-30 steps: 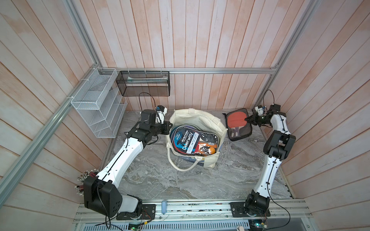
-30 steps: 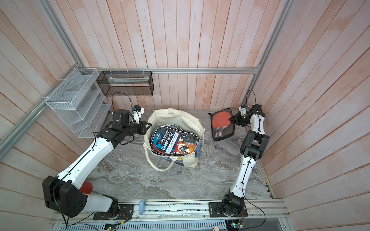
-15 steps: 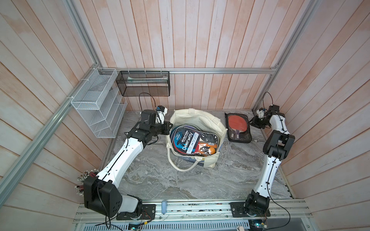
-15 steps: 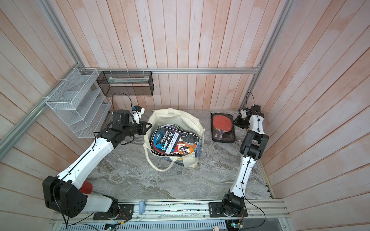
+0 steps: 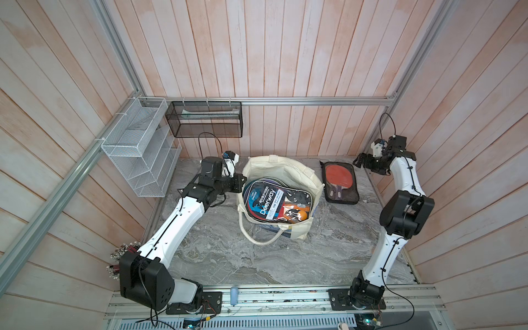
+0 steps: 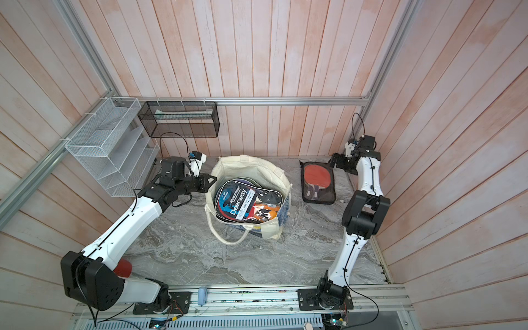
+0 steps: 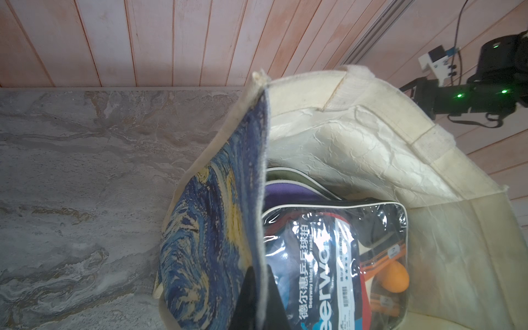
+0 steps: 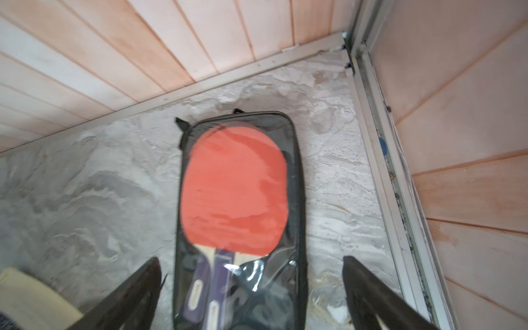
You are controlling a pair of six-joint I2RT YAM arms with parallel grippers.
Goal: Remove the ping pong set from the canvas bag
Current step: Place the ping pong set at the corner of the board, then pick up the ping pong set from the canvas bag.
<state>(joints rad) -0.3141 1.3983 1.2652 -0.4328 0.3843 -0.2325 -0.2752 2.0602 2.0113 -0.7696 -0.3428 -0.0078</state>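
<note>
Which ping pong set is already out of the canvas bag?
The black case with the red paddle, lying flat on the table beside the canvas bag; the Deerway set sits inside the bag.

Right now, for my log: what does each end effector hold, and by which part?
The left end effector pinches the canvas bag by its top edge; the right end effector is open, holding nothing.
</note>
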